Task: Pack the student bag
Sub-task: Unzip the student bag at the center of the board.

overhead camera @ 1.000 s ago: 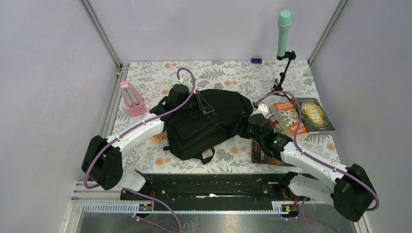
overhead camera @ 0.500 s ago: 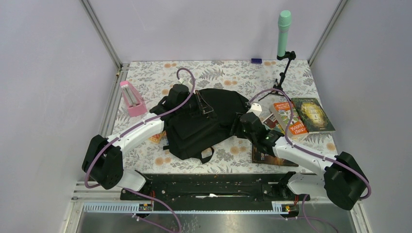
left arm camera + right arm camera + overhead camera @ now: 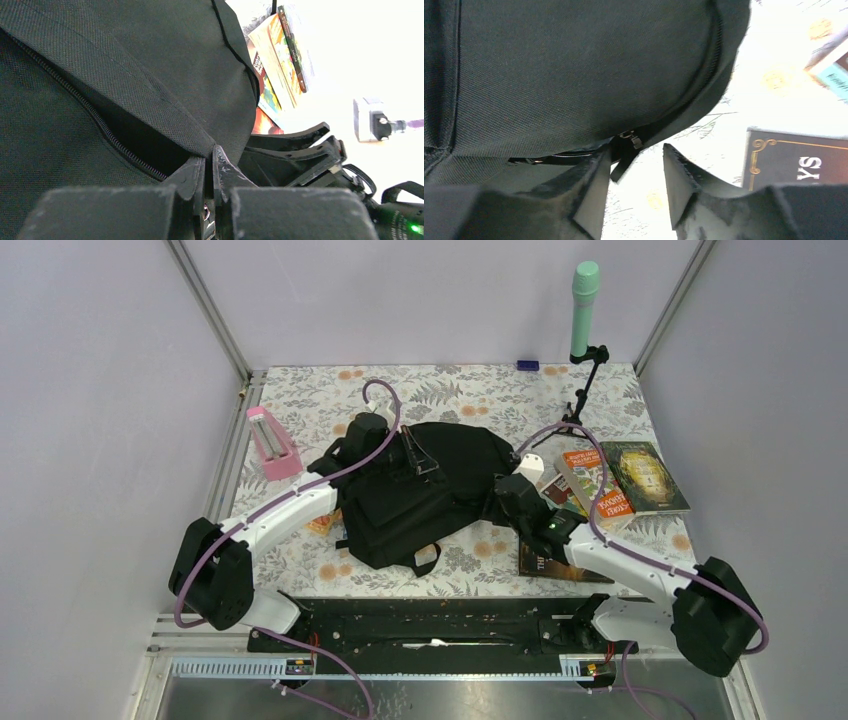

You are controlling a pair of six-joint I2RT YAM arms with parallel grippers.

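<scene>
The student bag (image 3: 430, 495) is a large black fabric backpack lying flat in the middle of the floral table. My left gripper (image 3: 415, 462) sits on its upper part, shut on the edge of a fabric flap (image 3: 165, 107) beside an open zip line (image 3: 107, 135). My right gripper (image 3: 497, 502) is at the bag's right edge. It is open, and a black zipper pull (image 3: 624, 155) hangs between its fingertips (image 3: 636, 155), close to the left finger (image 3: 591, 185). The bag's inside is hidden.
Three colourful books (image 3: 595, 483) (image 3: 650, 477) lie right of the bag, and a dark book (image 3: 550, 560) lies under my right arm. A pink object (image 3: 272, 443) stands at the left. A green cylinder on a black stand (image 3: 584, 300) rises at the back right.
My right arm has come down a little at the bag's right edge, and its jaws have narrowed somewhat. The left arm and the bag have stayed put.
</scene>
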